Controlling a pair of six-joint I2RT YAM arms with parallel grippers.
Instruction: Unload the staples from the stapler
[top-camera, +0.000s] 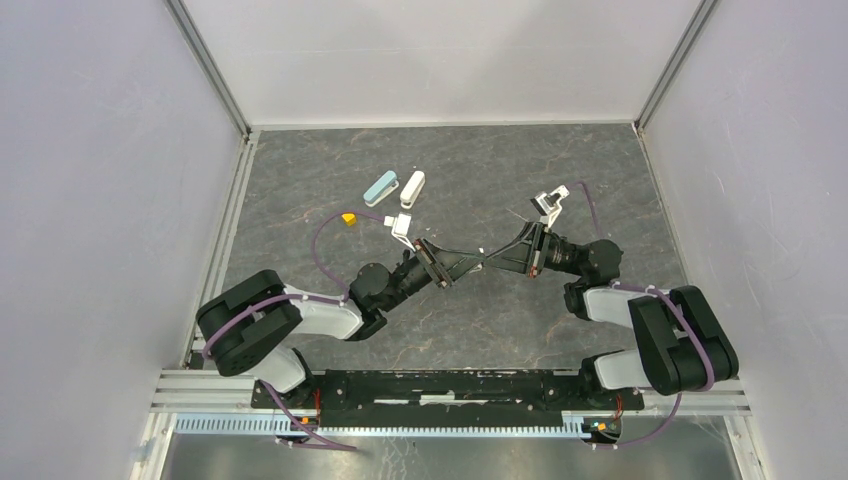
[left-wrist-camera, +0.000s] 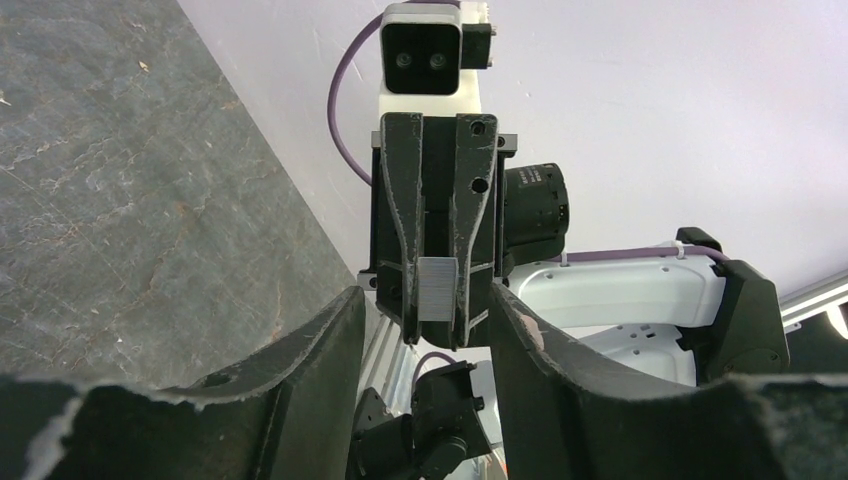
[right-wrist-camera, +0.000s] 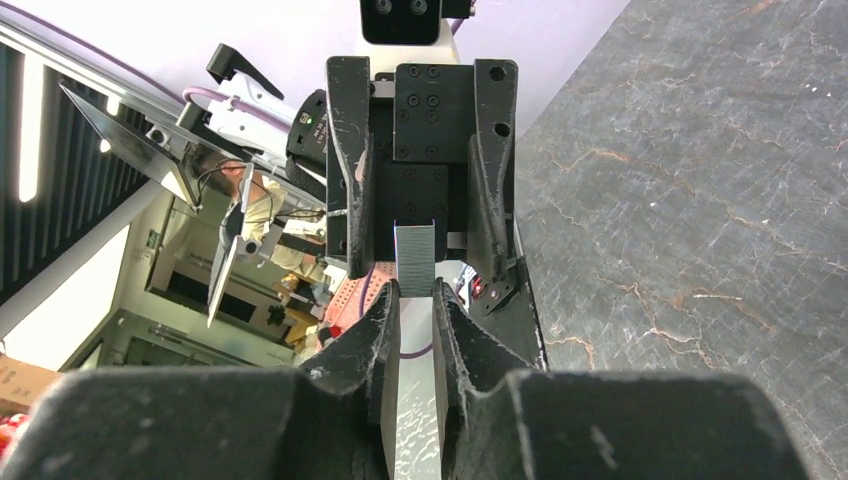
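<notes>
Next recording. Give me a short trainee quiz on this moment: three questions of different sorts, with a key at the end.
1. True or false: the jaws of the left gripper are clamped on the thin silvery strip of staples.
2. The small yellow cube sits: A) on the grey stone-patterned tabletop; B) between the right jaws; C) between the left jaws.
3. Fill in: the jaws of the right gripper are ____ on the strip.
Key: 1 false, they stand open on either side of it; 2 A; 3 shut.
</notes>
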